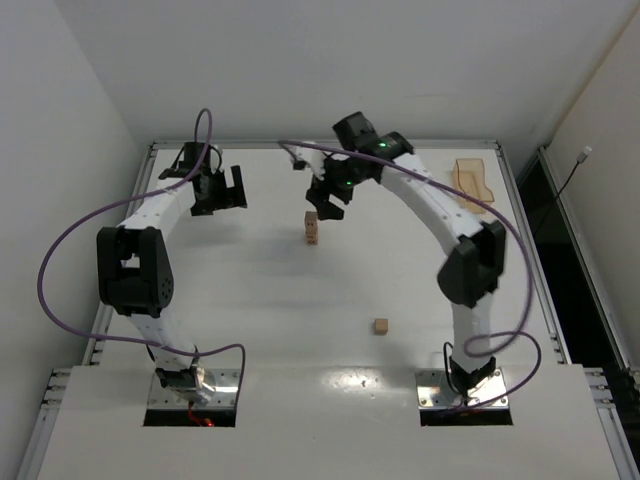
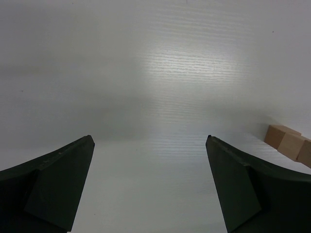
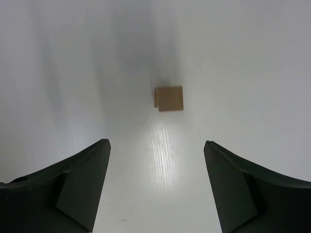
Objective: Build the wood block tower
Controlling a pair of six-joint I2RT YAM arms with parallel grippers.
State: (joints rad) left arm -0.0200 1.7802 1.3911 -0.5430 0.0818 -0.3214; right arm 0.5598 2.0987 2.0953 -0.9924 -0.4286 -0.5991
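Note:
The tower (image 1: 312,227), a narrow stack of tan wood blocks, stands on the white table toward the far middle. One loose wood block (image 1: 380,326) lies alone nearer the arm bases. My right gripper (image 1: 329,203) hovers just right of and above the tower, open and empty. In the right wrist view the tower's top (image 3: 169,98) shows from above, ahead of the open gripper (image 3: 155,141). My left gripper (image 1: 223,190) is open and empty, well left of the tower. In the left wrist view the gripper (image 2: 149,138) is open and the tower (image 2: 290,143) shows at the right edge.
A translucent orange tray (image 1: 472,183) lies at the far right of the table. A purple cable (image 1: 60,250) loops off the left arm, beyond the table's left edge. White walls close in the far and left sides.

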